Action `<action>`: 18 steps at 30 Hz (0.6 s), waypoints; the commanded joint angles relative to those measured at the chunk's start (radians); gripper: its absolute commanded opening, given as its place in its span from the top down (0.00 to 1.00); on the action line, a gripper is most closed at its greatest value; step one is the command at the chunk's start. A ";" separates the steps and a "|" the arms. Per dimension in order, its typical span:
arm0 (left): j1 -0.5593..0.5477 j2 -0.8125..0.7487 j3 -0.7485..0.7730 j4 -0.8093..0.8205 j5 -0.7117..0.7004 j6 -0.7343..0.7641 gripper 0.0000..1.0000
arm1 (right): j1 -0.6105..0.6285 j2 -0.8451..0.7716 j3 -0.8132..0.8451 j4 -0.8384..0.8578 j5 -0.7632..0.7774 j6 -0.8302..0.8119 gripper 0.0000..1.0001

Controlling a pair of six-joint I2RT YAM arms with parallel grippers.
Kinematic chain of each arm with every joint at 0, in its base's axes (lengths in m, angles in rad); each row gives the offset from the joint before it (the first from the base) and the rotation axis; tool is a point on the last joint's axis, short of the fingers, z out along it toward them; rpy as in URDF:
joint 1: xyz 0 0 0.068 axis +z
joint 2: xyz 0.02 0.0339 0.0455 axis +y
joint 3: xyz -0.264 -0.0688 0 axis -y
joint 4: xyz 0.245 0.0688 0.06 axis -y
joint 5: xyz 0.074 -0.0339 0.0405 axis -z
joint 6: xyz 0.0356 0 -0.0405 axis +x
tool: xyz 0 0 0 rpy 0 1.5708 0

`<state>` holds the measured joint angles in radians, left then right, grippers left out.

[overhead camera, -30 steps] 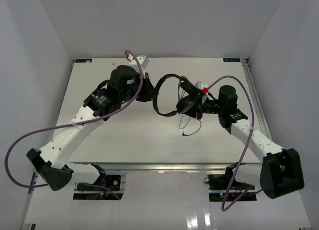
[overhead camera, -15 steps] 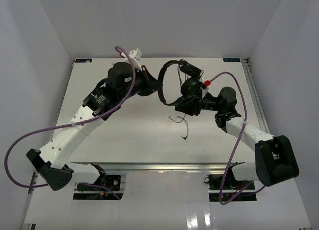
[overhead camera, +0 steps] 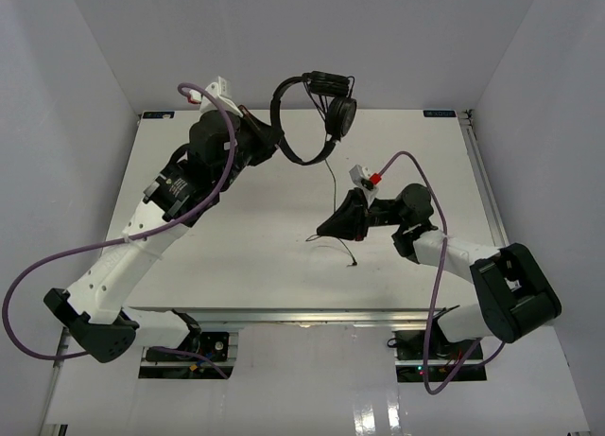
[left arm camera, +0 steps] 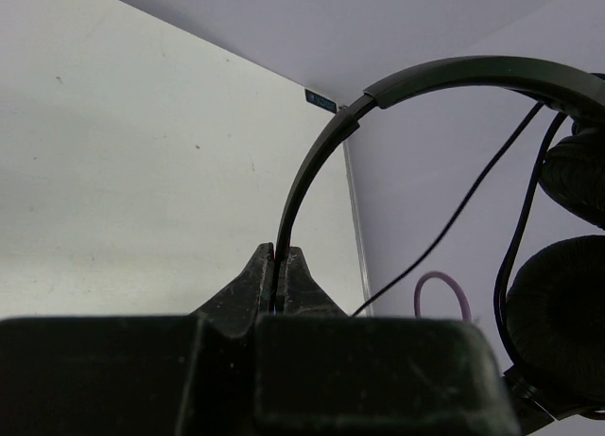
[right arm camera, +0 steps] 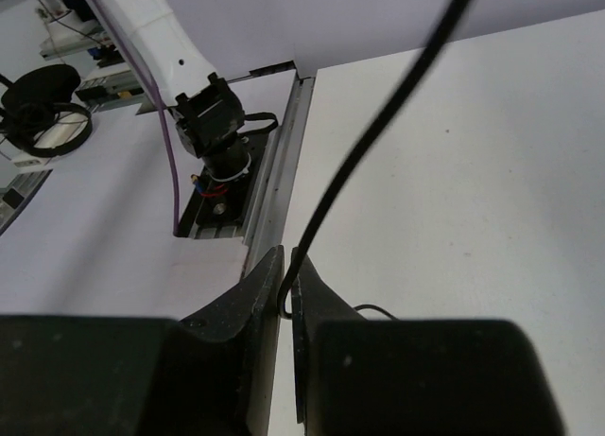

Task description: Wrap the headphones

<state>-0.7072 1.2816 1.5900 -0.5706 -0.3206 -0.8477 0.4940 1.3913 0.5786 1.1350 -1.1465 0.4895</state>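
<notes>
The black headphones (overhead camera: pixel 312 105) hang in the air over the table's far edge. My left gripper (overhead camera: pixel 267 138) is shut on the thin headband (left arm camera: pixel 312 166), with both padded earcups (left arm camera: pixel 558 313) hanging at the right of the left wrist view. The thin black cord (overhead camera: pixel 332 185) drops from the earcups to my right gripper (overhead camera: pixel 326 230), which is shut on the cord (right arm camera: pixel 369 152) low above the table. The cord's free end (overhead camera: pixel 350 256) lies on the table near the right gripper.
The white table (overhead camera: pixel 236 256) has a metal rail along its right edge (overhead camera: pixel 482 190). Purple robot cables loop from both arms (overhead camera: pixel 57 266) (overhead camera: pixel 440 304). The left arm's base (right arm camera: pixel 213 114) shows in the right wrist view.
My left gripper has lifted the headphones up and to the far left. My right gripper has let go of the earcup, moved left, and is now shut on the cord.
</notes>
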 commanded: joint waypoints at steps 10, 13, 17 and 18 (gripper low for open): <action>0.315 0.011 -0.039 -0.008 -0.034 0.043 1.00 | 0.134 -0.190 0.130 -0.769 0.092 -0.598 0.92; 0.339 0.023 -0.081 -0.010 -0.050 0.110 1.00 | 0.159 -0.251 0.233 -1.081 0.227 -0.831 0.92; 0.356 0.020 -0.177 0.013 -0.057 0.187 1.00 | 0.199 -0.310 0.324 -1.333 0.444 -1.055 0.92; 0.356 0.022 -0.205 0.016 -0.055 0.206 1.00 | 0.212 -0.311 0.353 -1.367 0.498 -1.093 0.92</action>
<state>-0.3683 1.3186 1.4570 -0.6256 -0.3411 -0.7213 0.6629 1.1273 0.8216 0.1401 -0.8701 -0.2769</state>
